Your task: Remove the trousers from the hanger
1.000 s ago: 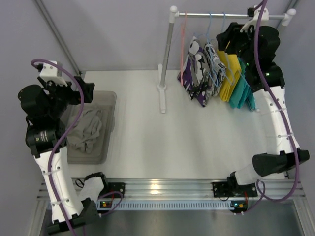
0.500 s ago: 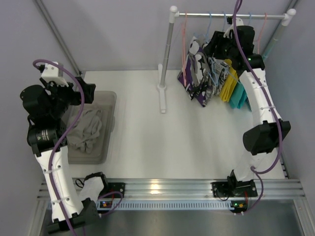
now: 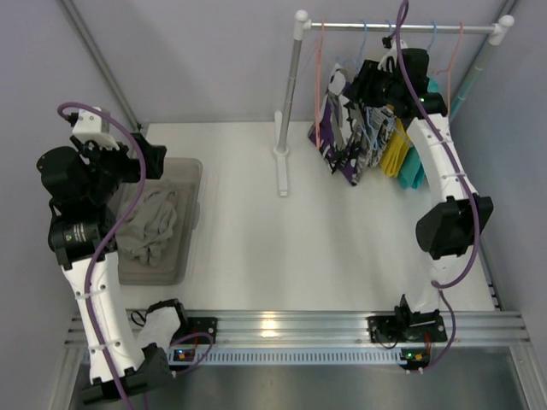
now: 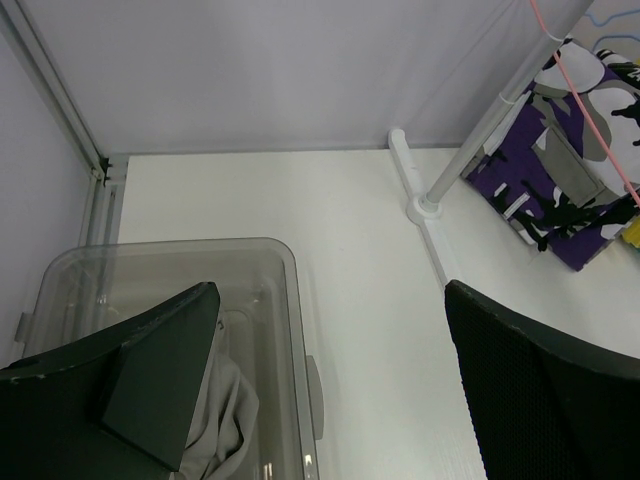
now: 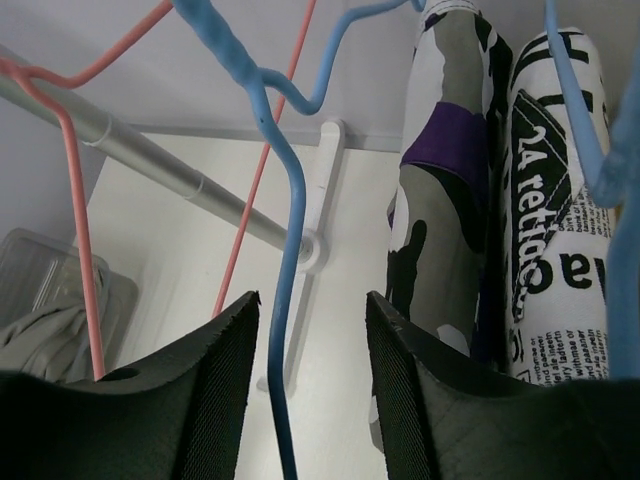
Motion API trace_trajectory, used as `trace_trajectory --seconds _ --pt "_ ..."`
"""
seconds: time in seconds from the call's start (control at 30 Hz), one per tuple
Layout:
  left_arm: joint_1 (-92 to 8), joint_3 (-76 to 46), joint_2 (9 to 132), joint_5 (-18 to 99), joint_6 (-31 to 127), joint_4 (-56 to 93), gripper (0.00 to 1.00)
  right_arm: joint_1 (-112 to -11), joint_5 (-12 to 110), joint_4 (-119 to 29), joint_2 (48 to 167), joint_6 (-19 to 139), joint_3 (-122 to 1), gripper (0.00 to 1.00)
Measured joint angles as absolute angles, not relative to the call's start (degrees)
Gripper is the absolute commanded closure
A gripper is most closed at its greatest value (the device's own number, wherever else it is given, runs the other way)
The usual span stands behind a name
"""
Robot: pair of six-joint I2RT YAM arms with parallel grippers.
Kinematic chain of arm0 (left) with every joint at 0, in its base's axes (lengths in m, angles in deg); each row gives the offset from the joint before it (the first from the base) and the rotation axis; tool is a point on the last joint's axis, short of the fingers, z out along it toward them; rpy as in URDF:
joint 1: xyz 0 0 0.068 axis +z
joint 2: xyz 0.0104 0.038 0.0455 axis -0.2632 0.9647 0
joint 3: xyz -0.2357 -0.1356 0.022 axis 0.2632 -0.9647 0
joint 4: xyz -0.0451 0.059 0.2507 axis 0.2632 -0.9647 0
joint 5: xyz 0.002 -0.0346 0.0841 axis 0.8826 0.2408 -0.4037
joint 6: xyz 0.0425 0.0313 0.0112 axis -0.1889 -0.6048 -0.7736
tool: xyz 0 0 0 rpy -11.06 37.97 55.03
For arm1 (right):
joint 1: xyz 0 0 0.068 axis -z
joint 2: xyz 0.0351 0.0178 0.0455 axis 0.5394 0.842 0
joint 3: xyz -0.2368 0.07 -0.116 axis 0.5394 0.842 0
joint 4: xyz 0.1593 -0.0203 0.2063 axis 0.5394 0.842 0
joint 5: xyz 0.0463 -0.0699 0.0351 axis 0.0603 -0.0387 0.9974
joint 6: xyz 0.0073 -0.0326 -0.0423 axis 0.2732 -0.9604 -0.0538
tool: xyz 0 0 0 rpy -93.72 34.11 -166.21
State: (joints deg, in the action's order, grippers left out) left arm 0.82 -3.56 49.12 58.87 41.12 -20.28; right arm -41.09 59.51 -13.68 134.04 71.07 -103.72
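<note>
Left gripper point(image 4: 330, 300): two black, matte, wedge-shaped fingers spread wide, nothing between them; well left of the rack post point(image 3: 291, 94), above the bin.

Bin point(image 4: 160, 245): translucent grey plastic, rounded corners, left of the post. Holds a crumpled grey cloth point(image 3: 154, 222), soft and folded on itself.

Rack post: silver-grey tube on a white foot, carrying a silver rail point(image 3: 359, 26) running to the right.

Pink hanger point(image 3: 319, 77): thin wire, on the rail just right of the post.

Camouflage trousers point(image 5: 445, 200): purple, grey, white and black blotches, draped in a long fold, right of the post.

Blue hanger point(image 5: 288, 300): thin plastic-coated wire, kinked near its hook. Its shank passes between the right gripper's fingers; contact cannot be told.

Right gripper point(image 5: 312, 330): black curved fingers parted by a narrow gap, up at the rail right of the post. Camouflage trousers hang just beside its right finger.

Newsprint trousers point(image 5: 560, 200): white with black print, "24" legible, the other words cut off. Beside the camouflage pair, farther from the post.

Yellow garment point(image 3: 395, 141), teal garment point(image 3: 417, 166): plain, folded, farthest right of the post.
</note>
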Motion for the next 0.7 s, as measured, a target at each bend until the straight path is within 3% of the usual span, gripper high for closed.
trace_trajectory --seconds 0.13,0.17,0.3,0.7 --pt "0.82 -3.80 49.12 58.81 41.21 -20.02 0.01 -41.09 60.10 -13.66 134.98 71.70 -104.42 0.69" --pt "0.82 -3.84 49.12 58.83 41.23 -19.99 0.01 -41.09 60.27 -13.60 135.00 71.83 -104.61 0.79" --pt "0.82 -3.93 49.40 58.83 41.25 -19.86 0.01 -41.09 61.21 -13.79 135.03 72.73 -105.27 1.00" --pt "0.82 -4.50 49.84 59.46 41.50 -18.99 0.01 -40.98 63.90 -13.88 134.33 76.77 -105.44 1.00"
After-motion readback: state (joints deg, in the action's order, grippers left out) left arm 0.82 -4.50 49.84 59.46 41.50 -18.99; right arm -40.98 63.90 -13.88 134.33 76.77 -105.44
